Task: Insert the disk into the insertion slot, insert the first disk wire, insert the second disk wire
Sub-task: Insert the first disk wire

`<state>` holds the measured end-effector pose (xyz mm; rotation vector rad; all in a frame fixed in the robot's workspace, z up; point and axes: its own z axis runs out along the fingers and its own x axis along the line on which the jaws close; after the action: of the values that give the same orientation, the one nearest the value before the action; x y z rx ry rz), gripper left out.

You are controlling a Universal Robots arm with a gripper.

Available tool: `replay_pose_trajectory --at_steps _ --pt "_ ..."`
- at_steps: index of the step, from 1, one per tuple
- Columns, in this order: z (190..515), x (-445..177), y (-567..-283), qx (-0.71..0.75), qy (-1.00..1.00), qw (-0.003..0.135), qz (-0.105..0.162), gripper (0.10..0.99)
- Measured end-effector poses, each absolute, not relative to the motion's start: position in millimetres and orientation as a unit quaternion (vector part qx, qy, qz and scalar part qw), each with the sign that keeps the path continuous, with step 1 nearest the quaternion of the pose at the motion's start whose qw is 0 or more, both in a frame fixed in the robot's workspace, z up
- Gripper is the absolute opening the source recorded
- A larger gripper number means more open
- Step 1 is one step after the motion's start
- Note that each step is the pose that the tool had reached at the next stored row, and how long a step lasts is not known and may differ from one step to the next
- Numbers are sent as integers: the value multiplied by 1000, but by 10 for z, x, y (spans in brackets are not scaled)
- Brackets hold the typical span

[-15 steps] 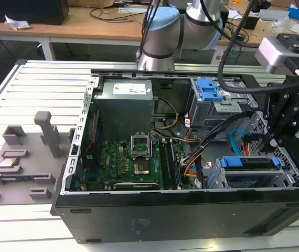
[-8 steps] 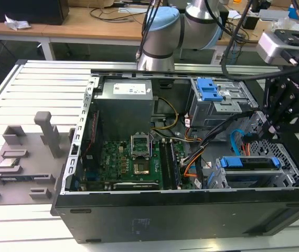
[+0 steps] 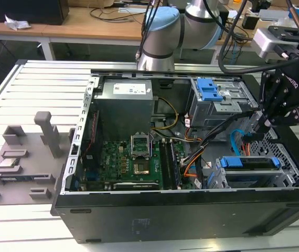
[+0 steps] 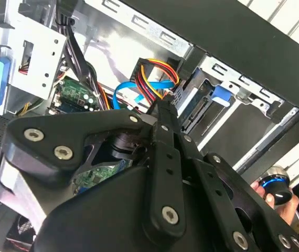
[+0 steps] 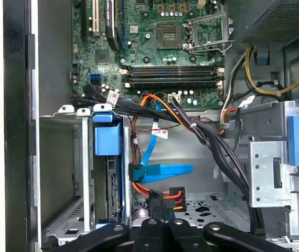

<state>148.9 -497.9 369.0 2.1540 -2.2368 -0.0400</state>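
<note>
Slatted aluminium counter [image 3: 44,84] carries an open black PC case [image 3: 165,220], with wooden desks far behind it. Grey fixture blocks [image 3: 21,157] sit on the counter at the exterior view's left, right beside the case. Inside the case: motherboard [image 3: 131,157] near-left, power supply [image 3: 126,107] far-left, grey drive cage [image 3: 215,102] with a blue latch far-right. Disk [image 3: 250,163] is seated in the insertion slot [image 3: 288,177] at the near-right corner of the case, its blue carrier framing it. In the first wrist view the disk [image 5: 107,140] shows its blue end at the slot mouth, with perforated silver sheet of the insertion slot [image 5: 65,220] alongside. Hand [image 3: 264,124] hangs inside the case on the right, just far of the disk, between it and the drive cage. In the first wrist view the hand [image 5: 159,203] is pinched narrow on the small black plug of the first disk wire [image 5: 174,195]. Its orange, red and black strands fan out right at the fingertips, same in the second wrist view [image 4: 152,73]. Second disk wire [image 5: 162,170] runs from the motherboard down to a fold just beside the disk's rear edge, then lies flat across the bay floor, close to the hand but apart from it. Cannot tell if its plug end is mated. Thick black cables [image 5: 217,152] cross the bay on the drive cage side
</note>
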Motion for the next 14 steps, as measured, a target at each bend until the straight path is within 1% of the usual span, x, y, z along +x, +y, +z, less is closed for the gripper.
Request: replay_pose_trajectory --at_steps 2,5,8,14 --pt "3690 1489 -4975 693 -720 18 -13 106" --pt "3690 1489 -4967 693 -720 18 -13 302" --pt "3654 1490 -4966 693 -720 19 -12 302" --pt "3566 1485 -4966 693 -720 26 -5 302"
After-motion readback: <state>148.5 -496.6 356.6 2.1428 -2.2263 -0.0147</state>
